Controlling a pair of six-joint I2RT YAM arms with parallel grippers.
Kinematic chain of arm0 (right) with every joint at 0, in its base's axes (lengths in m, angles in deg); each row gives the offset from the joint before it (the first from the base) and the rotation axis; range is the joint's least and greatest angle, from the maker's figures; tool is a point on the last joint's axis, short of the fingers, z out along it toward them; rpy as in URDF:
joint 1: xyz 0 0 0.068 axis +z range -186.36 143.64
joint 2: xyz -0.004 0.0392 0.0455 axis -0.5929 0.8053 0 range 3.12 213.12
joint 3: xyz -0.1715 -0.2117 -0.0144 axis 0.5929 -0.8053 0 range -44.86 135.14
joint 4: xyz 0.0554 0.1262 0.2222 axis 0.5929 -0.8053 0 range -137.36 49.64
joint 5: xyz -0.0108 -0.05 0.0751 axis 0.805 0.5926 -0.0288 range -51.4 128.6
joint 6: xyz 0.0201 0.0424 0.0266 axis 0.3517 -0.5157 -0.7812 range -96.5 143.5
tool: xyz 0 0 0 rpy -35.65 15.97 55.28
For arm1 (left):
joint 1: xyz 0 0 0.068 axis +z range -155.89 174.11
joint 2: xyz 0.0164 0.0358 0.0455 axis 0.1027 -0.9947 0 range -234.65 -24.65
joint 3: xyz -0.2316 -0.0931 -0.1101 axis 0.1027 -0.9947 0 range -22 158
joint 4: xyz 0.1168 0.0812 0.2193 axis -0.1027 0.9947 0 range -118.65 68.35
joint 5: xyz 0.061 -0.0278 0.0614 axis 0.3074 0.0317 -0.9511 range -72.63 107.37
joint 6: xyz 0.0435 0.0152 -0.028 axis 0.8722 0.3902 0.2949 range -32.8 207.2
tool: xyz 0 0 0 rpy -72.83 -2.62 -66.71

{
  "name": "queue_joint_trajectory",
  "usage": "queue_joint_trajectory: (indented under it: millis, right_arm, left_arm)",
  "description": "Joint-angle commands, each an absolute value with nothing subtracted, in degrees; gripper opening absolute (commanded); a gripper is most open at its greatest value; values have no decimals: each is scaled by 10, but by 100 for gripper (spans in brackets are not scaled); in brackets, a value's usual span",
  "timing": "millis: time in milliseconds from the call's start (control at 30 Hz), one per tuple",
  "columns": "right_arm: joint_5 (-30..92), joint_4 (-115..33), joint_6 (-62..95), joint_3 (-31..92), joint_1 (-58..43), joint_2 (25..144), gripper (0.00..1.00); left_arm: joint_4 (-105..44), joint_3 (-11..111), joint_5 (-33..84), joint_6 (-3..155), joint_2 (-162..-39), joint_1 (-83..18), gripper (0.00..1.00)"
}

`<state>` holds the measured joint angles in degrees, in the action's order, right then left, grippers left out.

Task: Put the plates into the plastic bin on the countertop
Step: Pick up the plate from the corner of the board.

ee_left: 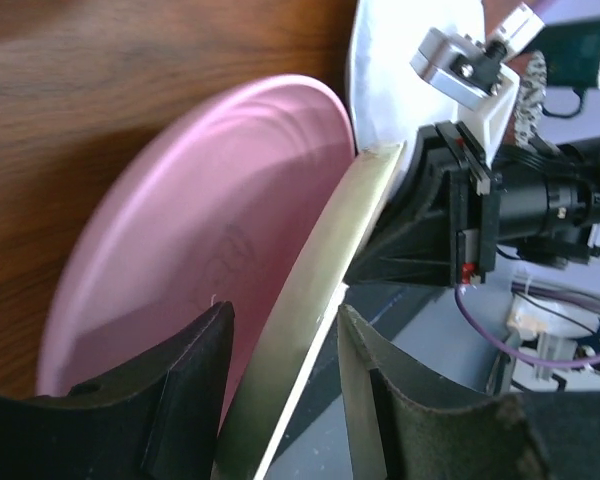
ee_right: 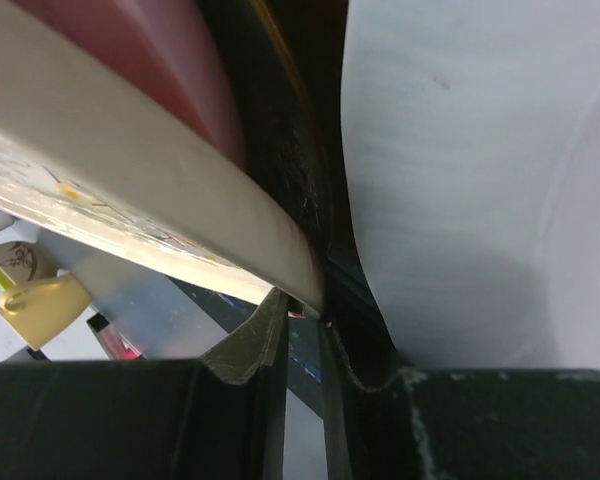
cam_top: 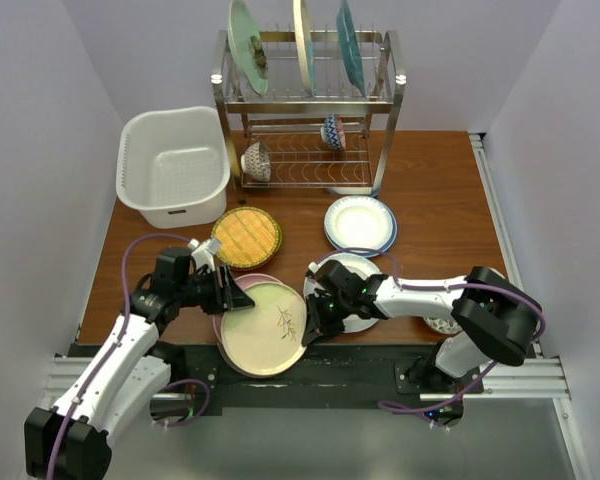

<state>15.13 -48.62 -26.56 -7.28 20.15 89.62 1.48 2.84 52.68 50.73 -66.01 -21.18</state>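
The cream floral plate [cam_top: 265, 325] lies tilted on the pink plate [cam_top: 218, 322] at the countertop's [cam_top: 430, 180] front edge. My left gripper [cam_top: 232, 294] straddles its left rim; in the left wrist view [ee_left: 282, 312] the jaws stand open, with a gap beside the cream rim [ee_left: 320, 260] over the pink plate [ee_left: 210, 200]. My right gripper [cam_top: 310, 322] is at the right rim, jaws nearly together [ee_right: 302, 315], tips pinching the cream edge [ee_right: 130, 170]. The white bin [cam_top: 175, 165] is empty at the back left.
A grey-white plate [cam_top: 358, 290] lies under my right arm. A woven yellow plate [cam_top: 246, 237] and a blue-rimmed white plate [cam_top: 360, 223] lie mid-table. The wire rack [cam_top: 310, 110] at the back holds three upright plates and two bowls.
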Motion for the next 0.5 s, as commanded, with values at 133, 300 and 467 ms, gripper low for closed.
queue_joint_trajectory:
  millis: [133, 300, 467]
  right_arm:
    - [176, -456, -248, -63, 208, 879, 13]
    - [186, -470, -242, -56, 207, 869, 13]
    - [190, -480, -236, -49, 207, 867, 13]
  left_arm:
    - [63, 56, 607, 544, -678, -222, 47]
    - [91, 66, 601, 571, -685, -223, 40]
    - [118, 84, 584, 593, -688, -222, 26]
